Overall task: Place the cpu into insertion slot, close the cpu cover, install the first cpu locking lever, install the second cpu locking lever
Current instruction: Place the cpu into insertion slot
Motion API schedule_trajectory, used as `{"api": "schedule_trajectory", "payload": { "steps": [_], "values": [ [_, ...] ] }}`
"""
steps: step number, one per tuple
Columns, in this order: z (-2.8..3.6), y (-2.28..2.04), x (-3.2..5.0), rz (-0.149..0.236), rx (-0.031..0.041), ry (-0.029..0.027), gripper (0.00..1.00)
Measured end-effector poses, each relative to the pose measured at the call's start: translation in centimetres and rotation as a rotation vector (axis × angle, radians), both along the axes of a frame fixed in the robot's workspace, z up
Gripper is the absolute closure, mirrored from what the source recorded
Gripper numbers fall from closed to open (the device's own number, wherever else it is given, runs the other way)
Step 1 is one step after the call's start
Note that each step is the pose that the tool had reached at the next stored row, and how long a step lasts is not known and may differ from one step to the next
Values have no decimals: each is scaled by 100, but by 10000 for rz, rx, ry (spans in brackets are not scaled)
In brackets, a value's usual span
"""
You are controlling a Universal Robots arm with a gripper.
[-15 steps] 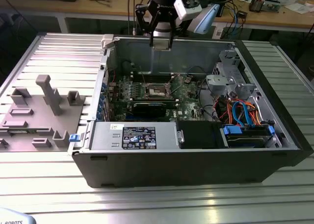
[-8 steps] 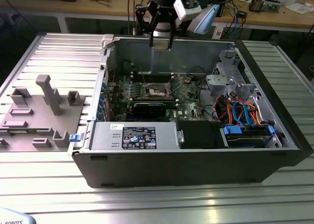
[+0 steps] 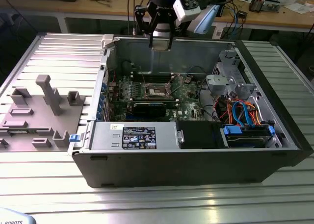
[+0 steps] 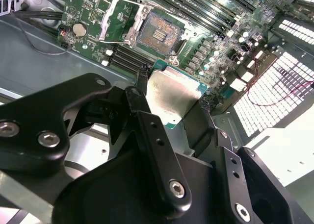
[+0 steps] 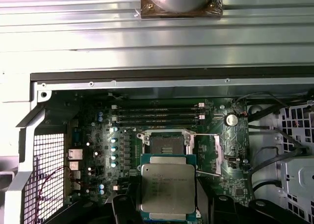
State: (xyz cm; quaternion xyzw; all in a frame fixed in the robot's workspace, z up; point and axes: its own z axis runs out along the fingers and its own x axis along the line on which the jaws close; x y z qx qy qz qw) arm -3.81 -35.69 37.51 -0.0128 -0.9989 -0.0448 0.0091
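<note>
My gripper (image 3: 161, 43) hangs high over the open computer case (image 3: 274, 158), above the motherboard (image 3: 157, 94). In both wrist views it is shut on the cpu (image 4: 171, 94), a flat square chip with a dull silver top and a green rim (image 5: 168, 185), which sits between the black fingers (image 4: 142, 84). The insertion slot (image 5: 164, 144) lies open on the board below, its contact field (image 4: 157, 35) bare. The cpu cover (image 4: 109, 18), a thin silvery frame, is flipped open beside the slot. Thin wire levers (image 5: 206, 174) stick out near the slot.
Memory slots (image 5: 159, 115) run along both sides of the slot, and a coin cell (image 5: 231, 119) sits nearby. In the exterior view a power supply (image 3: 135, 136) and blue cables (image 3: 243, 113) fill the case's front. A grey fixture block (image 3: 44, 111) stands on the ribbed table at the exterior view's left.
</note>
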Motion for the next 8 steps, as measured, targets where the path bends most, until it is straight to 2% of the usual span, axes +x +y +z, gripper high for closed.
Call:
{"api": "schedule_trajectory", "payload": {
  "steps": [8],
  "values": [
    [-18, 0, -7, 0, -1, 1, 46]
  ]
}}
